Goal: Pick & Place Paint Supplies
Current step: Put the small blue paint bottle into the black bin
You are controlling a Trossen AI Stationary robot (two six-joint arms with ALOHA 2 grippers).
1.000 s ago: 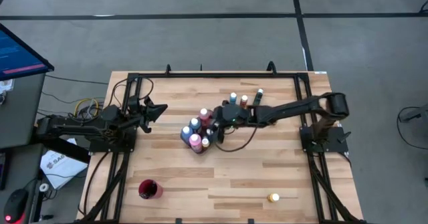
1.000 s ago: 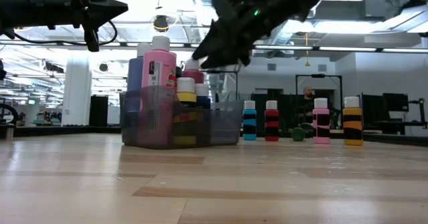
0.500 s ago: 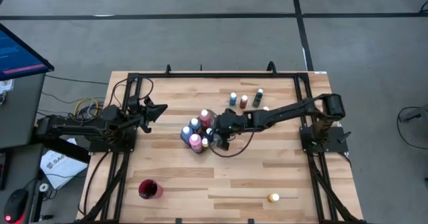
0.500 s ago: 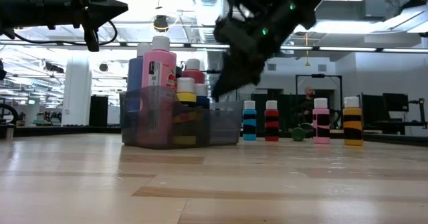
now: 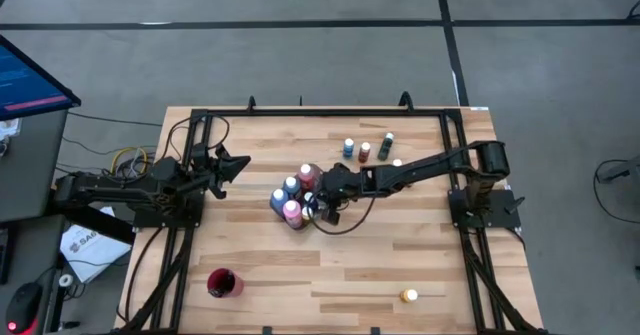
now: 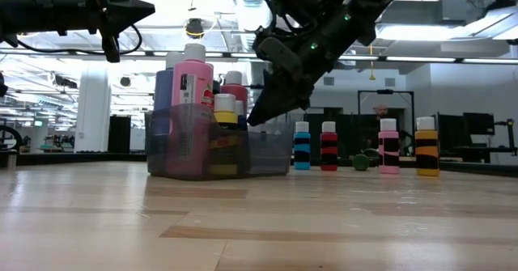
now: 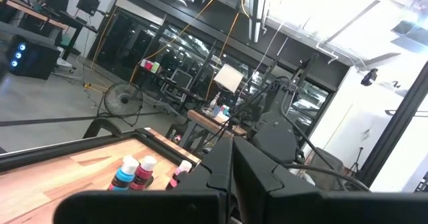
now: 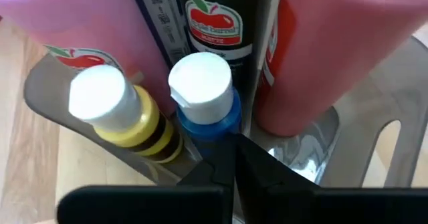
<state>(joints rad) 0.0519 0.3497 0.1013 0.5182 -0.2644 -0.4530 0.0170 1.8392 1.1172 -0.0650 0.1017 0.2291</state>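
Pale wooden table [image 5: 260, 260]: clear bin [image 5: 297, 201], 4 loose bottles [image 5: 349, 148], red cup [image 5: 222, 283], yellow bottle [image 5: 409, 296].

Overhead view: straight down, whole table [image 5: 400, 265]. Low view: table-height, level. Right wrist: close on bottle bin [image 8: 348, 144], shared by all three.

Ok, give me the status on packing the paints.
Done: several bottles stand in the clear bin. In hand: nothing; the right gripper hangs shut and empty over the bin's small blue bottle. Left: the loose bottles beyond the bin and a lone yellow bottle; the left gripper waits aside.
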